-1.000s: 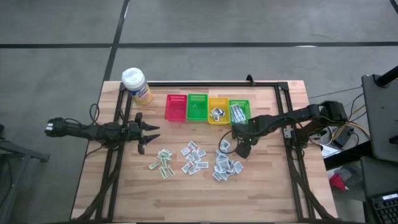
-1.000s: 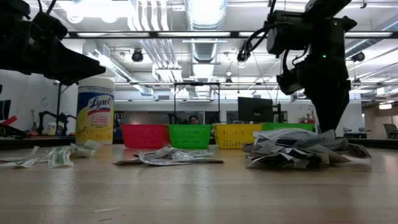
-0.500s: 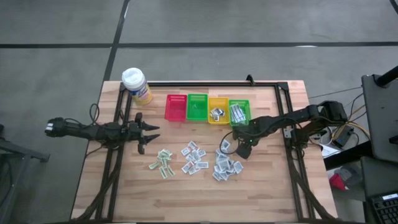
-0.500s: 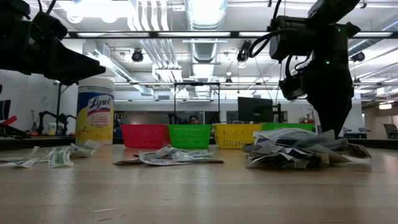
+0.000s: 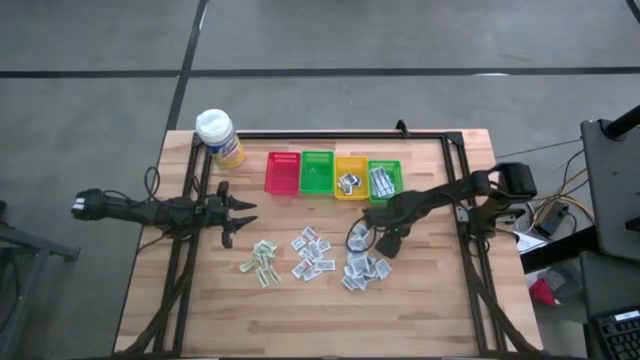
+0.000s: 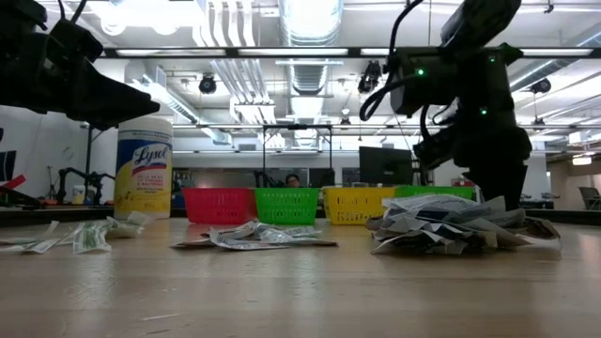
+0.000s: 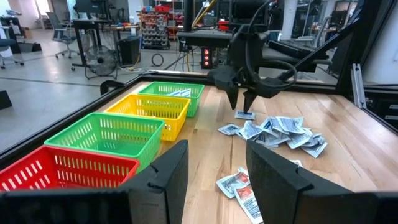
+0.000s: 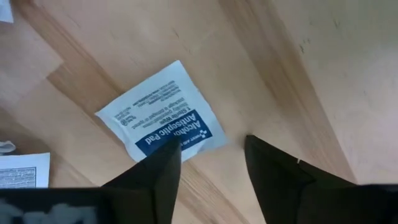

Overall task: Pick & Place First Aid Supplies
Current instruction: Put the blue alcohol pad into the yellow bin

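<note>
A few packets [image 5: 380, 181] lie in the yellow and green baskets [image 5: 384, 178], most still litter the desk [image 5: 420, 300], and the right pincer [image 8: 208, 155], fingers apart, hovers over an alcohol pad [image 8: 161, 127].

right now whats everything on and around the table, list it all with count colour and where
baskets: four in a row at the table's far side; red, green, yellow, green; the last two hold packets
wipes canister: one, yellow with white cap, far left corner
first aid packets: dozens, white with printing, in three loose groups; left, middle, right
alcohol pad packet: one, white and blue, lying alone on the wood
table: one, light wood
person: one, far in the room behind
left gripper: dark, jaws open, waiting at the table's left
right gripper: dark, jaws open, over the alcohol pad packet
</note>
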